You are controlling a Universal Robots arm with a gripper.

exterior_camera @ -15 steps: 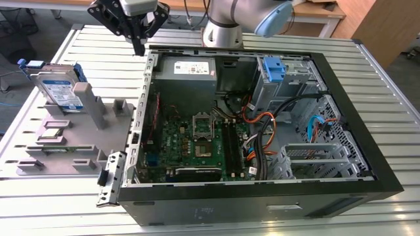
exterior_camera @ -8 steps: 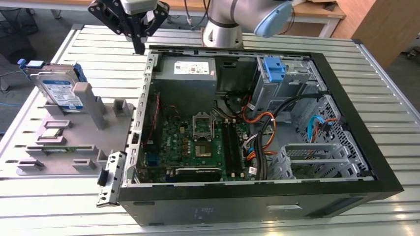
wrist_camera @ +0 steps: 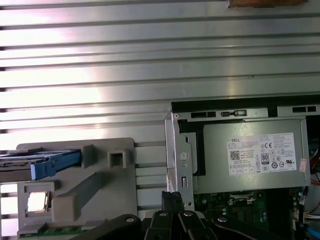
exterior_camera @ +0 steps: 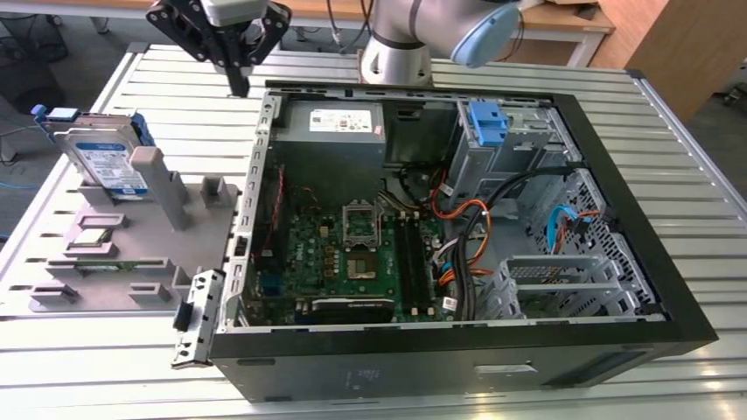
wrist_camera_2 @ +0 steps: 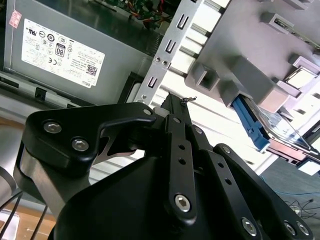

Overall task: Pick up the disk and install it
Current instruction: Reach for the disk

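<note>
1. Pincer (exterior_camera: 240, 86): fingers drawn together with nothing between them. It hangs above the worktop (exterior_camera: 117, 367), just outside the back corner of the computer case (exterior_camera: 408, 376), near the power supply (exterior_camera: 332, 122).
2. Disk (exterior_camera: 103, 162): stands on edge in a slot of the grey fixture (exterior_camera: 152, 245), well apart from the pincer and untouched.
3. Progress, as judged: pick-up not begun, and installation is wholly outstanding.
4. Fixture contents: the disk, plus a square silver chip (exterior_camera: 94, 238) and a green circuit board in other recesses.
5. Case contents: lid off, with motherboard (exterior_camera: 350, 254), cables and power supply fitted. The drive bay carries a lone blue bracket (exterior_camera: 488, 122) and no drive.
</note>
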